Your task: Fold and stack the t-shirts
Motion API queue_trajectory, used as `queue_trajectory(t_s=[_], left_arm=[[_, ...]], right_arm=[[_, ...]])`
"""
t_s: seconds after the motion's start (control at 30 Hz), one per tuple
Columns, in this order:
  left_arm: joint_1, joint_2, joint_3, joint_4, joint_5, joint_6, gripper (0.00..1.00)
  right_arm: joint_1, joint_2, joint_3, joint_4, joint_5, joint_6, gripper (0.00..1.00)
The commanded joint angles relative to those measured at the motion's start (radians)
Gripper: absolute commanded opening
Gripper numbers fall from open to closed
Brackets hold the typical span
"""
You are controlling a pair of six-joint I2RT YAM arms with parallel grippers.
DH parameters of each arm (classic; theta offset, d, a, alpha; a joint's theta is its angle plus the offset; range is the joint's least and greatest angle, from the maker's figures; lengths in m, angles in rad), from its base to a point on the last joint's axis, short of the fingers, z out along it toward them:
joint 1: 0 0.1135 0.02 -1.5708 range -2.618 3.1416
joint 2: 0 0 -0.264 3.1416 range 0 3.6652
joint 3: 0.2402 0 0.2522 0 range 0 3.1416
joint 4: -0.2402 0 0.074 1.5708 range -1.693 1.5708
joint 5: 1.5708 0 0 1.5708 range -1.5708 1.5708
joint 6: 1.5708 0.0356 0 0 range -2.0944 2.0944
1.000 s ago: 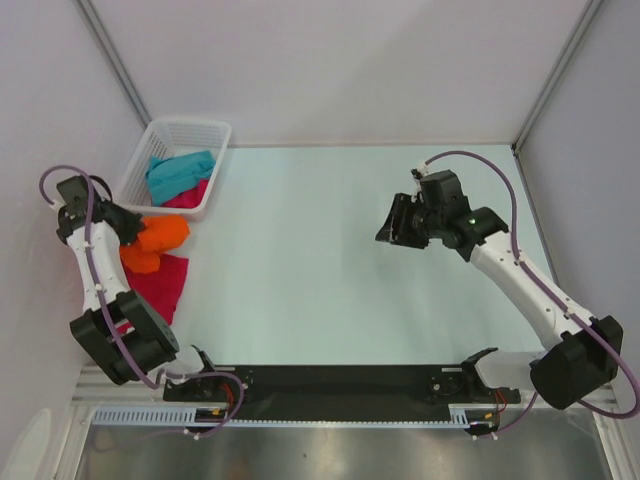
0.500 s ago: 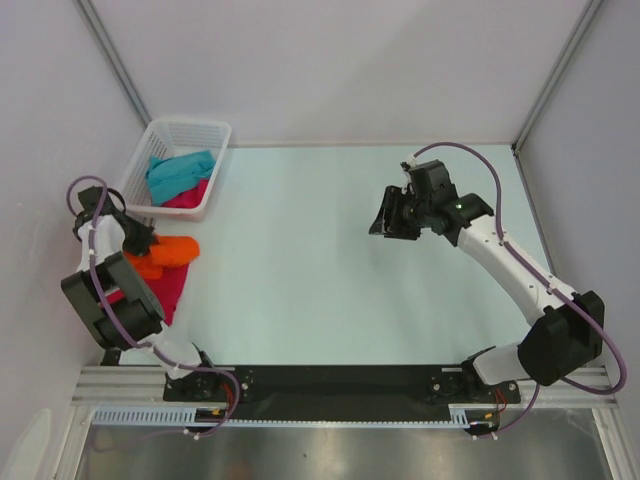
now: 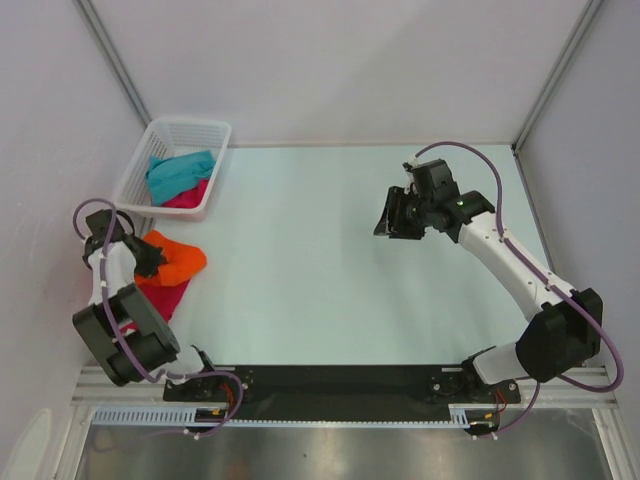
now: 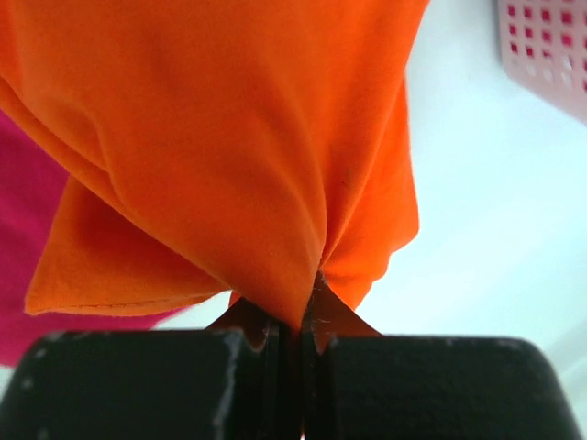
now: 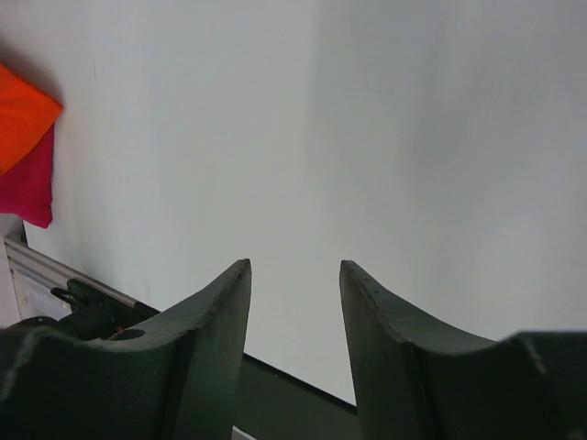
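— So, how do we reckon the orange t-shirt [image 3: 175, 262] will handle?

— Light and limp, we'd say. It is thin, soft cloth with nothing stiff in it. It drapes in folds from wherever it is pinched, and we expect it to slump the instant it is let go. It is neither fragile nor slippery, though a narrow pinch gathers it into a bunch rather than a flat sheet.

— And where is it?

— At nine o'clock on the table [image 3: 320, 270], bunched up. It lies partly over a crimson pink t-shirt [image 3: 165, 297] that spreads out from under it toward six o'clock. The teal t-shirt [image 3: 178, 172] and a second pink t-shirt [image 3: 190, 196] sit in the white lattice basket [image 3: 190, 128] at ten o'clock.

— What has hold of it?

— Our left gripper [image 4: 298, 344]. Its jaws are pressed together on a thin fold of the orange cloth, and the wrist view shows the fabric fanning away from that pinch.

— Is that the hold we want?

— For lifting and dragging, yes. For folding we judge a hem corner or a shoulder seam the better place, so that the shirt hangs open. The other arm would take the matching corner.

— And the other arm?

— Our right gripper [image 3: 398, 215] hangs over bare table at about two o'clock from the middle, well apart from every shirt. Its fingers are spread, with nothing between them, and they touch nothing.
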Motion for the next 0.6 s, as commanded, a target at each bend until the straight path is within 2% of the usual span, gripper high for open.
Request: queue_trajectory(t_s=[0.0,0.13,0.43,0.47,0.5,0.53,0.57], left_arm=[[0.006,-0.166,-0.055,-0.053,0.056,-0.015,0.02],[0.006,-0.292,-0.109,-0.07,0.03,-0.044,0.04],[0.009,-0.369,-0.137,-0.108,0.028,-0.043,0.11],[0.01,-0.37,-0.138,-0.112,0.034,-0.037,0.17],[0.009,-0.373,-0.138,-0.113,0.054,-0.032,0.29],[0.009,-0.375,-0.138,-0.115,0.06,-0.02,0.46],[0.009,-0.38,-0.135,-0.116,0.065,-0.018,0.72]], right_arm=[[-0.004,-0.014,0.033,-0.003,-0.015,-0.018,0.49],[-0.003,-0.017,0.019,0.008,-0.032,-0.015,0.49],[-0.019,-0.068,-0.017,-0.006,-0.027,-0.032,0.49],[-0.022,-0.068,-0.021,-0.004,-0.03,-0.032,0.49],[-0.025,-0.069,-0.022,-0.004,-0.035,-0.03,0.49],[-0.024,-0.068,-0.024,-0.001,-0.038,-0.03,0.49],[-0.024,-0.068,-0.027,0.002,-0.042,-0.03,0.49]])
